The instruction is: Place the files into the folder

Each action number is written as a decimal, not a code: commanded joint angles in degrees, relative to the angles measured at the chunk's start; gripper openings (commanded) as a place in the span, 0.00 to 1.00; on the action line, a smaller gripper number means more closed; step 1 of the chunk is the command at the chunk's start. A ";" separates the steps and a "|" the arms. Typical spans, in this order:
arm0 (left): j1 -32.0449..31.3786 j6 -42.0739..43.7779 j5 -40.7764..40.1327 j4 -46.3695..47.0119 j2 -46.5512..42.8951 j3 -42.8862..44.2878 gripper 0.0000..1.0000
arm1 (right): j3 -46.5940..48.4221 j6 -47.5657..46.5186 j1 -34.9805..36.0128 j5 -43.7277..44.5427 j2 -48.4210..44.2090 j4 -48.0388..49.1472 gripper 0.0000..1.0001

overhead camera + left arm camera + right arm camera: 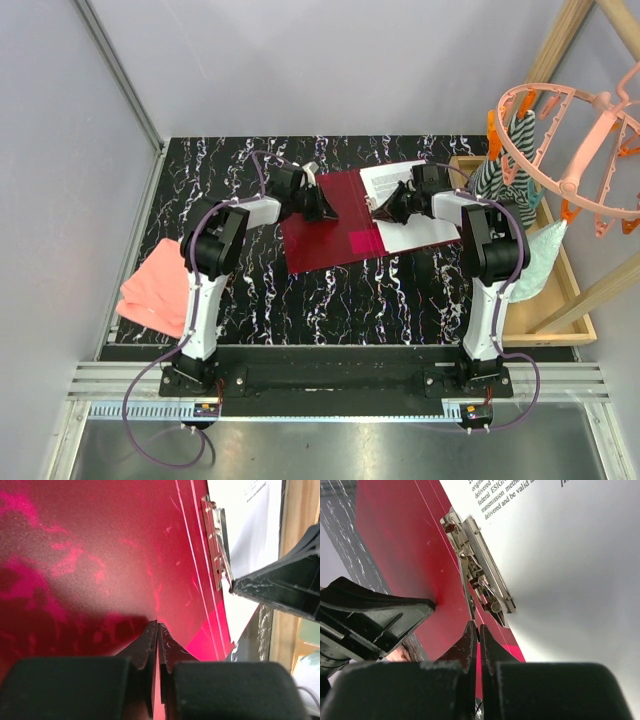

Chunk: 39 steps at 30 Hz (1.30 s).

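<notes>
Files (560,580) lie on the right half of the open crimson folder (315,250), mid-table, beside its metal clip (480,575). The right gripper (476,630), jaws closed, has its tips at the clip's lower end. The left gripper (157,630), jaws closed too, has its tips on the bare left leaf. A pink cloth (155,285) lies at the table's left edge.

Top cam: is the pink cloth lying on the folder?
No, the pink cloth sits at the table left edge, well apart from the red folder at the centre.
</notes>
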 commanded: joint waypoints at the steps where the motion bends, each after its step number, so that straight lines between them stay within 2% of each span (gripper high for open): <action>1: -2.33 8.74 -2.32 -0.93 -7.67 -0.99 0.15 | -8.35 -0.61 0.63 5.62 -0.44 -5.58 0.00; 2: -2.85 9.62 -4.07 -0.93 -8.37 -1.25 0.22 | -9.42 0.45 1.94 4.91 -1.15 -3.22 0.00; 5: -4.35 10.33 -4.00 -0.23 -9.17 -1.08 0.30 | -13.99 5.98 4.06 2.19 -3.87 3.01 0.00; 10: -6.63 8.31 -6.28 -0.58 -7.50 -0.37 0.29 | -22.16 15.65 8.02 -0.28 -7.65 16.10 0.00; 13: -6.99 5.24 -9.00 -1.99 -6.27 -0.99 0.22 | -25.77 16.99 8.46 -0.02 -8.80 19.21 0.00; 18: -8.13 0.49 -10.58 -2.60 -4.60 -3.88 0.13 | -28.32 12.51 8.54 0.94 -9.68 18.69 0.00; 19: -8.39 -1.25 -10.42 -2.34 -4.42 -5.02 0.08 | -28.68 11.81 8.46 1.21 -10.12 18.25 0.00; 22: -8.75 -3.55 -11.37 -1.73 -3.72 -6.96 0.00 | -29.99 8.99 8.46 2.09 -11.44 17.29 0.00; 24: -9.18 -4.43 -12.25 -0.67 -4.33 -8.46 0.00 | -30.87 7.76 8.46 3.32 -12.31 16.58 0.00; 28: -10.06 -2.95 -15.94 -4.26 -4.68 -7.14 0.00 | -31.58 6.00 8.46 6.03 -13.02 13.60 0.00; 33: -10.33 -2.59 -18.06 -4.36 -6.00 -8.46 0.00 | -32.01 4.50 8.46 14.74 -14.08 5.43 0.00; 39: -10.42 -1.89 -18.50 -4.27 -6.44 -9.16 0.00 | -33.25 3.36 8.46 17.29 -11.53 5.24 0.00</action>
